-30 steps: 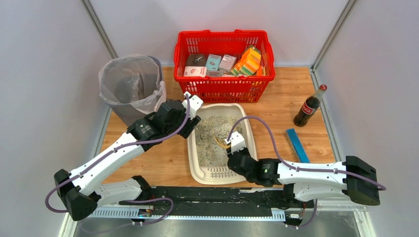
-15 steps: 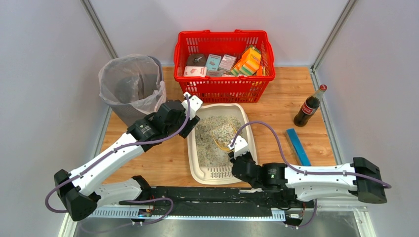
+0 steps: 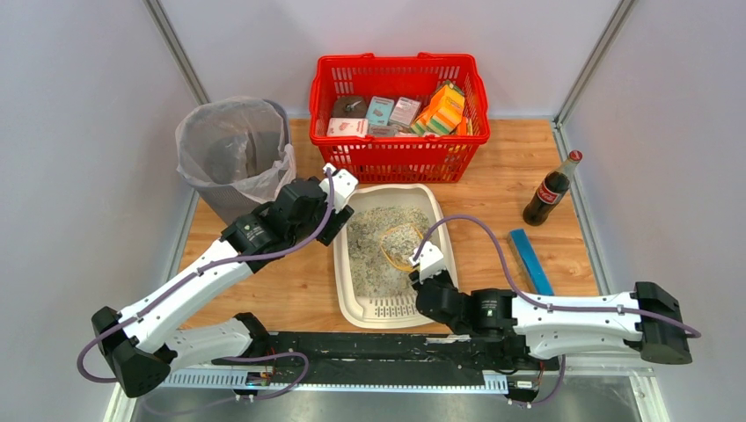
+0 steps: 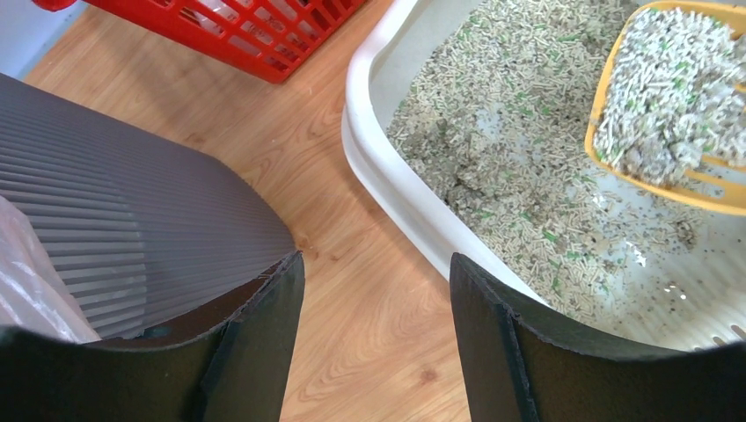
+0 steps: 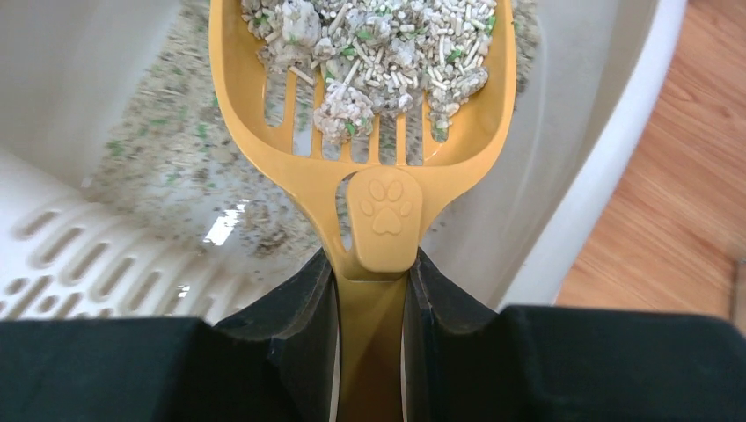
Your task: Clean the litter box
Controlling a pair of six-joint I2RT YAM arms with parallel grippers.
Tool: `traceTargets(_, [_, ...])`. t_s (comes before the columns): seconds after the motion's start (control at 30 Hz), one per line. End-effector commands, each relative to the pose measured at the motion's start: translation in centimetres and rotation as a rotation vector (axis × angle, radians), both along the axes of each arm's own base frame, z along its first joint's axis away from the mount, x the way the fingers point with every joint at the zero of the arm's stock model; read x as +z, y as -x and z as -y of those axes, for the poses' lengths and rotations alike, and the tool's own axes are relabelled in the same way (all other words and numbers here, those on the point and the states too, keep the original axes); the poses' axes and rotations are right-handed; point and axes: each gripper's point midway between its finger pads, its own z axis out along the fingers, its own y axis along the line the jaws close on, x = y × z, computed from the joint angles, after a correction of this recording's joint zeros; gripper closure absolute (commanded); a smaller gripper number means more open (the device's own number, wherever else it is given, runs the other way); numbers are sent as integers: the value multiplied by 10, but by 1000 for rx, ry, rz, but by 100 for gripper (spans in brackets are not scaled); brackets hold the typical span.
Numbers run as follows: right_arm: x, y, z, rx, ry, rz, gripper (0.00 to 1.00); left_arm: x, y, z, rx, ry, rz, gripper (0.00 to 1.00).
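Since a second ago: my right arm has drawn back toward the near end of the tray and lifted. The yellow scoop (image 5: 383, 211) that lay low in the granules now sits higher, carrying a heap. My left arm has eased slightly to the left.

Right gripper (image 5: 371, 290): fingers pressed against both sides of the scoop's handle, just behind the paw-print badge. The slotted blade points away from me, piled with pale pellets and a few grey clumps.

Left gripper (image 4: 378, 272): fingers spread wide, nothing between them. It hovers over bare wood between the grey bin (image 4: 132, 220) and the tray's left rim, touching neither as far as I can tell.

Litter box (image 3: 340, 264): lies in the middle of the table (image 3: 299, 281) between my two arms, slotted grate at the near end, granules spread over its floor. The scoop is over its right half.

Around it: a red basket (image 3: 396, 97) of small packages just beyond the far end. The bin, lined with a clear bag, stands at far left. A cola bottle (image 3: 552, 189) stands upright at right, with a blue strip (image 3: 530, 258) lying flat nearer to me.
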Motion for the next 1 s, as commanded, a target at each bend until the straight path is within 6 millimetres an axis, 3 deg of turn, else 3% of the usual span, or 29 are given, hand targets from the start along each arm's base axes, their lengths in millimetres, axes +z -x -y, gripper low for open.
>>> traceTargets(0.0, [20, 10, -27, 57, -179, -46, 100, 11, 3, 14, -46, 78, 4, 30])
traceTargets(0.07, [18, -1, -7, -71, -172, -17, 100, 10, 5, 16, -55, 86, -8, 30])
traceTargets(0.2, [16, 17, -35, 102, -158, -58, 100, 9, 4, 16, -54, 82, -11, 30])
traceTargets(0.23, [19, 7, -25, 33, -98, -13, 100, 10, 4, 16, -52, 82, -9, 30])
traceTargets(0.27, [8, 2, -4, -65, -11, -13, 100, 9, 3, 15, -49, 78, -7, 30])
traceTargets(0.33, [19, -5, 2, -108, -14, 33, 100, 9, 2, 13, -40, 70, -2, 30])
traceTargets(0.37, [26, -1, -19, -51, -109, 17, 100, 8, 2, 12, -37, 65, -2, 30])
traceTargets(0.43, [21, 18, -43, 138, -137, -27, 100, 8, 1, 12, -35, 61, -1, 30])
traceTargets(0.5, [9, 13, -30, 52, -47, -40, 100, 7, 2, 13, -37, 62, -4, 30])
traceTargets(0.53, [31, -5, -16, -79, -34, 50, 100, 7, 2, 13, -40, 62, -7, 30])
traceTargets(0.57, [31, -9, 5, -144, 32, 77, 100, 7, 2, 13, -40, 62, -7, 30])
traceTargets(0.6, [36, -12, 7, -173, 9, 92, 100, 8, 2, 13, -38, 63, -5, 30])
traceTargets(0.63, [34, -7, 4, -118, -6, 64, 100, 7, 2, 14, -40, 65, -7, 30])
traceTargets(0.67, [38, -2, -19, -59, -107, 37, 100, 7, 2, 14, -44, 67, -9, 30])
traceTargets(0.73, [28, 12, -39, 53, -143, -26, 100, 7, 3, 16, -48, 71, -14, 30])
traceTargets(0.77, [21, 9, -24, -6, -87, -29, 100, 6, 3, 17, -53, 73, -18, 30])
traceTargets(0.8, [28, -4, -5, -132, -84, 39, 100, 7, 3, 17, -52, 71, -17, 30])
traceTargets(0.83, [30, -5, 2, -167, -109, 32, 100, 6, 4, 16, -51, 70, -18, 30])
traceTargets(0.87, [30, -3, -10, -108, -140, 28, 100, 6, 3, 15, -44, 67, -14, 30])
traceTargets(0.9, [25, 12, -32, 26, -173, -43, 100, 8, 3, 14, -44, 69, -10, 30])
traceTargets(0.97, [23, 16, -42, 82, -150, -46, 100, 9, 2, 13, -38, 70, -2, 30])
